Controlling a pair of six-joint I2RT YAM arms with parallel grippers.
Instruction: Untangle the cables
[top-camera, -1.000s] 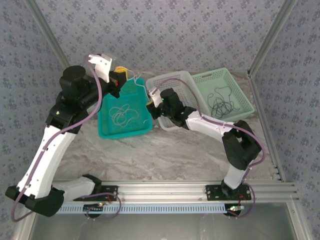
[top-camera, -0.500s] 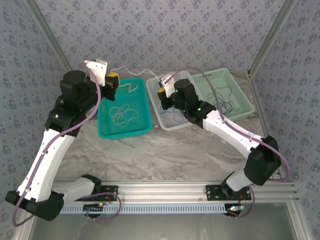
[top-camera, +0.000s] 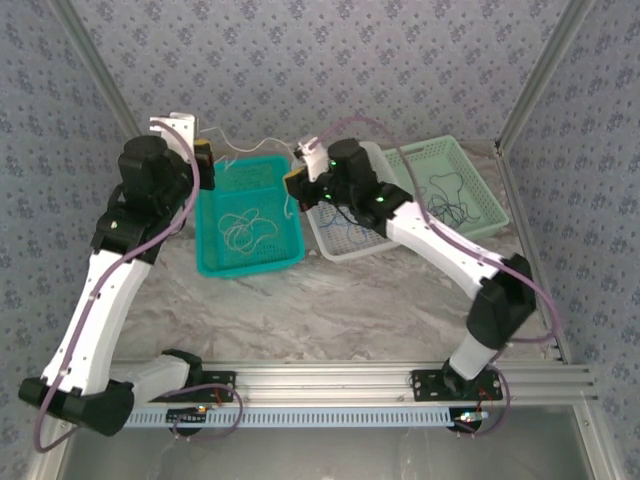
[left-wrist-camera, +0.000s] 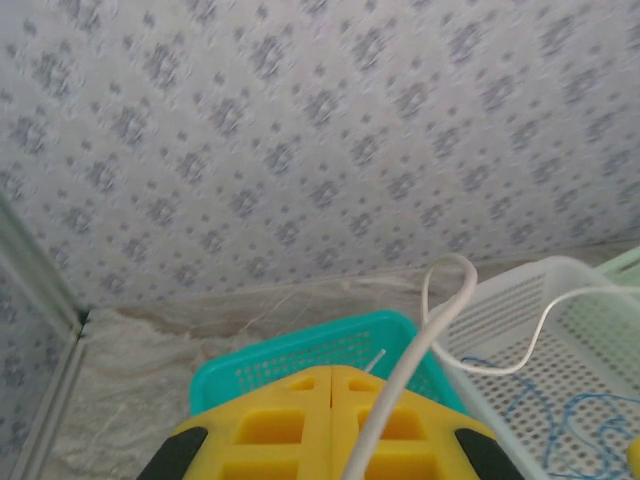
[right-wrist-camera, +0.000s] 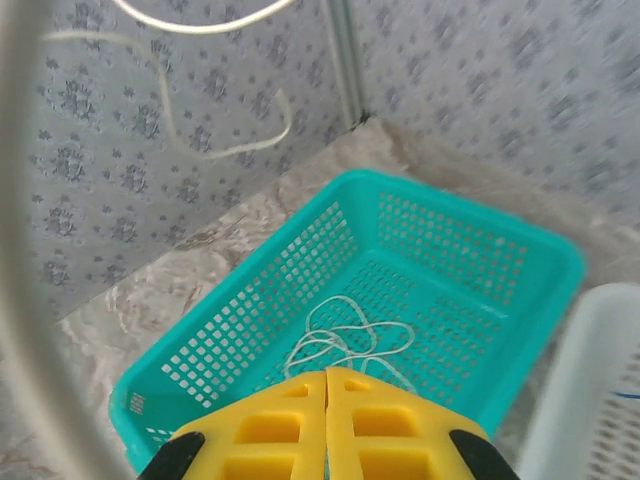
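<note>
A pale cable (top-camera: 255, 148) spans the air between my two grippers above the back of the teal basket (top-camera: 250, 268). My left gripper (top-camera: 205, 155) is shut; the pale cable (left-wrist-camera: 440, 320) runs over its right finger and loops ahead. My right gripper (top-camera: 296, 180) is shut, with the pale cable's loose end hanging from it, apart from the coil (right-wrist-camera: 345, 335) on the teal basket's floor. The blue cable (top-camera: 345, 222) lies in the white basket (top-camera: 330, 248). The black cable (top-camera: 445, 205) lies in the green basket (top-camera: 492, 212).
The three baskets stand side by side at the back of the marble table, close to the patterned wall. Metal frame posts (top-camera: 530, 90) rise at both back corners. My right arm reaches over the white basket.
My right gripper has risen from the teal basket's right edge and moved back and left. My left gripper has moved left and down. The pale cable has drawn out between them.
</note>
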